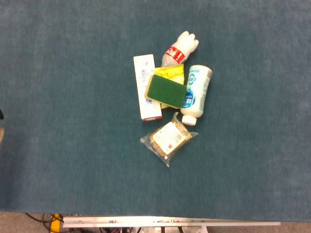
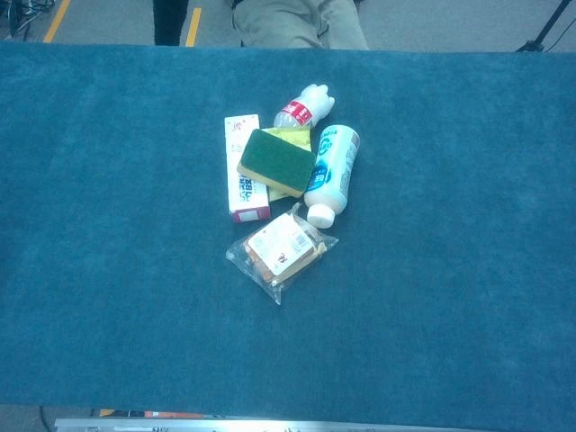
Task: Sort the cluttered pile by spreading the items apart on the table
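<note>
Head view shows neither hand, so I can't tell their state; nudging the sponge could roll the bottle across the bench

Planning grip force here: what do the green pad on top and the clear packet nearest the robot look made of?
Green pad: probably a sponge, with a matte green scouring face over a yellow foam layer. Clear packet: glossy thin plastic film, crinkled, with sealed edges.

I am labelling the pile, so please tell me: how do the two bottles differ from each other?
The clear bottle is crumpled with a red label; the white bottle is intact with blue print. The clear bottle lies at the pile's far end; the white bottle lies along its right side. Both lie flat, partly under the green sponge.
</note>
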Tool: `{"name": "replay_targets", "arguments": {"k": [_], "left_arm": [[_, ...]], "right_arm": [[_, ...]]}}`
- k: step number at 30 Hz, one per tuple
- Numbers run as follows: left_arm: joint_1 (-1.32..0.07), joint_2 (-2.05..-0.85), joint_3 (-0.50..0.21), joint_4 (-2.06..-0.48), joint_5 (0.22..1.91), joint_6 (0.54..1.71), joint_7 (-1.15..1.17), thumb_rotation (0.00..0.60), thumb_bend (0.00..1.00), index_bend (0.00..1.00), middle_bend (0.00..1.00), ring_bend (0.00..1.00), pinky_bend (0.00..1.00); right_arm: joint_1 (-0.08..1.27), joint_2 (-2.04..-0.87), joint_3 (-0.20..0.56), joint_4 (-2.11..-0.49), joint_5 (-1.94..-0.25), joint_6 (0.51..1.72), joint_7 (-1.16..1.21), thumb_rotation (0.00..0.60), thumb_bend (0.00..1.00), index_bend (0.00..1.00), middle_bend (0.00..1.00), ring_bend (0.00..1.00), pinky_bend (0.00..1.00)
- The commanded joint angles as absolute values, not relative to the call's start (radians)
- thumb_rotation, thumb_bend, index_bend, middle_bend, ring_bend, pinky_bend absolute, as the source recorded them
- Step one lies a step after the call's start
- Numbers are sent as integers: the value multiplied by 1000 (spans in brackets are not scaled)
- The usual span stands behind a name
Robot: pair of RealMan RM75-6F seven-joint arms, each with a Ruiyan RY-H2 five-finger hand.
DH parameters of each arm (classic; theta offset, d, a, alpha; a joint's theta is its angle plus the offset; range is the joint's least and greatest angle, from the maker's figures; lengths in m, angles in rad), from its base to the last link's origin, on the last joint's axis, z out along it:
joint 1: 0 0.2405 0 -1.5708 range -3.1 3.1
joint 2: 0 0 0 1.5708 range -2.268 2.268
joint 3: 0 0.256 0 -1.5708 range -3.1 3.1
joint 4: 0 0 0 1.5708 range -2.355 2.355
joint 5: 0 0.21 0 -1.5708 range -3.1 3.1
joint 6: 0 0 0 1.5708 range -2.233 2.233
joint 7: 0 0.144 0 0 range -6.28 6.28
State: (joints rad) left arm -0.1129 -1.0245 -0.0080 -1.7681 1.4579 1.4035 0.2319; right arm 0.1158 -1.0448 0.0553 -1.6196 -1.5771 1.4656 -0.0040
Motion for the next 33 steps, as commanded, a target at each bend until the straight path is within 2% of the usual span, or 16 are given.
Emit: {"name": "replay_targets", "arguments": {"k": [1, 14, 21, 27, 33], "left_arm": [[-112, -1023, -7, -1769, 1461, 1406, 231, 600, 358, 443, 358, 264, 234], [-93, -1000, 1, -1771, 1470, 1432, 206, 600, 358, 443, 357, 264, 234], [-112, -983, -4, -1762, 1497, 1417, 184, 600, 358, 442, 355, 263, 234], [-197, -950, -8, -1779, 1537, 1293, 53, 600, 358, 429, 338, 258, 234], [-310, -948, -11, -1752, 1594, 1149, -36, 600, 358, 355, 298, 239, 234]], "right_arm": [[135, -1032, 56, -1634, -1598, 1452, 2, 600, 302, 566, 548, 471, 395], [251, -970, 63, -1748, -1660, 1317, -46, 600, 202, 494, 517, 437, 395], [274, -964, 57, -1777, -1681, 1301, -51, 600, 188, 491, 516, 435, 395], [266, -945, 41, -1796, -1702, 1318, -54, 600, 182, 481, 510, 429, 395], [249, -924, 23, -1818, -1738, 1354, -60, 600, 160, 477, 508, 426, 395]]}}
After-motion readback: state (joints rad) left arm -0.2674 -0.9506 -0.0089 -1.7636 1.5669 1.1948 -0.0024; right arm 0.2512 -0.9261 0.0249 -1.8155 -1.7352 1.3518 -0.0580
